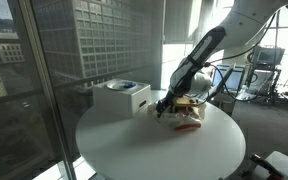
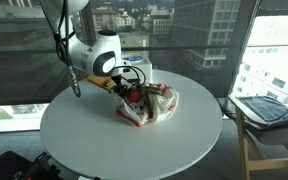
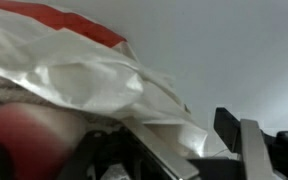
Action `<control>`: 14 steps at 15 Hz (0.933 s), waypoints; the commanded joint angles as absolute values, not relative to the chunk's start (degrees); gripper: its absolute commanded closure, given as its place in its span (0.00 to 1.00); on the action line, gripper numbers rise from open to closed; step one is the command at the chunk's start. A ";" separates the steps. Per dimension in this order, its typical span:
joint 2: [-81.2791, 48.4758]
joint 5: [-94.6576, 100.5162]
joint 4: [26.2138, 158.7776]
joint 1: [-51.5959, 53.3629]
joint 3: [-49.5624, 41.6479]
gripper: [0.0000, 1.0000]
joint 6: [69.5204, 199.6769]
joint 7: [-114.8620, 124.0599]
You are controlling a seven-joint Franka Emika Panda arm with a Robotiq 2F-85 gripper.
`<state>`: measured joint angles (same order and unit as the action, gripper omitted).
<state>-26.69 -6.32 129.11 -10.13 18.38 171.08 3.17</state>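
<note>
While my gripper (image 2: 124,88) sits low against the crumpled white plastic bag (image 2: 156,106) on the round table (image 2: 84,135), near a white box (image 1: 121,97), I judge I am working at its opening. Plastic drapes across my fingers (image 3: 250,150) in the wrist view, yet my jaws stand wide open and do not pinch it. The next move calls for a sure hold on one fold.

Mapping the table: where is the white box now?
In an exterior view the white box stands on the table on its window side, left of the bag and the gripper.
</note>
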 commanded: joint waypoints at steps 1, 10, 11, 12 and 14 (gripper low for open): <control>-28.28 -7.81 126.95 -7.48 15.52 0.55 170.60 1.39; -27.72 -20.14 126.85 -18.65 26.55 0.89 169.52 -3.55; -27.61 -22.30 126.71 -20.78 28.46 0.89 169.29 -4.66; -27.45 -24.12 126.63 -22.04 29.28 0.89 169.24 -5.15; -27.11 -29.07 126.17 -26.94 33.82 0.87 167.38 -8.59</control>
<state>-28.42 -22.86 126.86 -20.84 28.19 170.08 -3.84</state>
